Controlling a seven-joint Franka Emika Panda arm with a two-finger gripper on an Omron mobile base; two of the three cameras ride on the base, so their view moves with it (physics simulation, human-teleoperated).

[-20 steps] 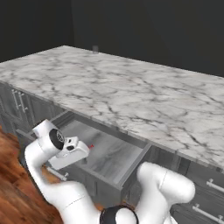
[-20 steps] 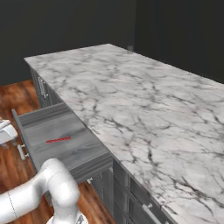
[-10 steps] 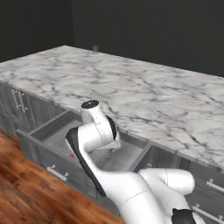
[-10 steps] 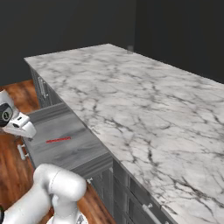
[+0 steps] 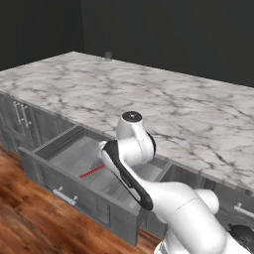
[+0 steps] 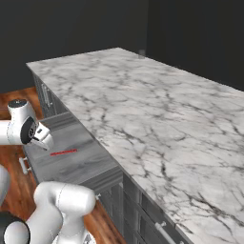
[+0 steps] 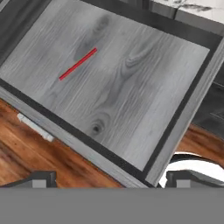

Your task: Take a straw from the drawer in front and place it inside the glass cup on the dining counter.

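1. The gripper [image 7: 111, 178] hung above the open drawer [image 7: 131, 100] with its two tips spread wide apart and nothing between them. The straw [image 7: 78, 64] lay flat on the drawer's pale floor, off toward one side and well apart from the tips.
2. Risk, as I judged it: the straw was very thin and lay flush on the floor, so jaws closing slightly off its line, or stopping too high, would likely pinch air or roll it away.
3. A descent made too near the drawer's front wall could knock a fingertip against the rim.
4. The hand view alone showed the straw's full length, its angle across the wood grain and the tips' spread.
5. The left base view showed the glass cup [image 5: 108, 55] far off on the dining counter [image 5: 188, 109], but the arm hid part of the drawer.
6. The right base view showed the straw [image 6: 63, 152] just below the hand, unobstructed.
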